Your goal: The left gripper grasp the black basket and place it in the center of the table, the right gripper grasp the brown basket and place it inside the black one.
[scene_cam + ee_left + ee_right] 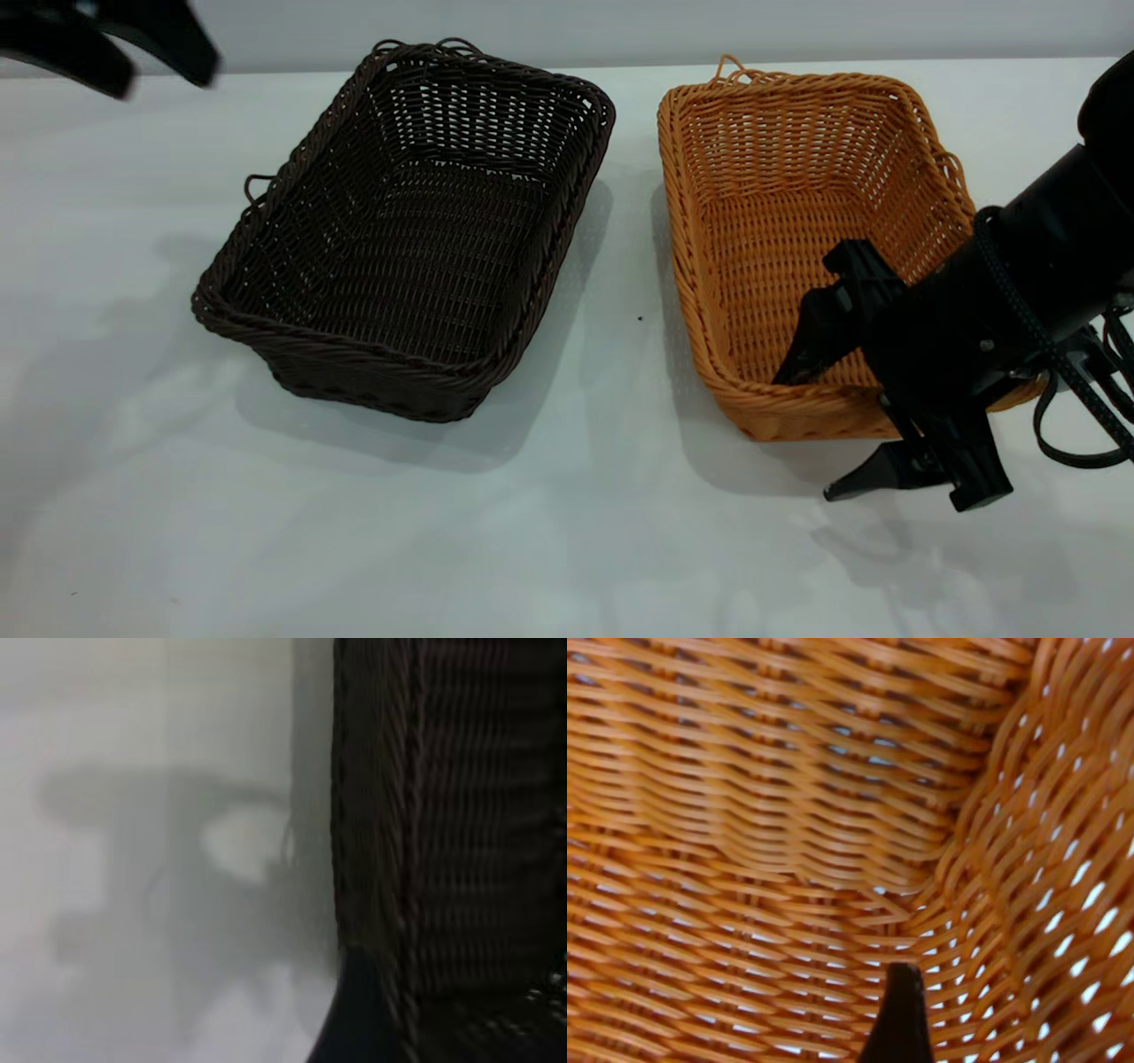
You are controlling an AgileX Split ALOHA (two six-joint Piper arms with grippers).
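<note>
The black basket (403, 235) sits left of centre on the table (567, 532), the brown basket (815, 239) just beside it to the right, apart. The right gripper (819, 434) straddles the brown basket's near wall, fingers spread, one inside and one outside, not yet closed. The left gripper (115, 53) hangs at the far left corner; its fingers are open. Both baskets look light, fairly stiff woven shells with open weave; the braided rim and upper wall offer the surest pinch.

White table (567, 532) with two baskets (407, 239)
</note>
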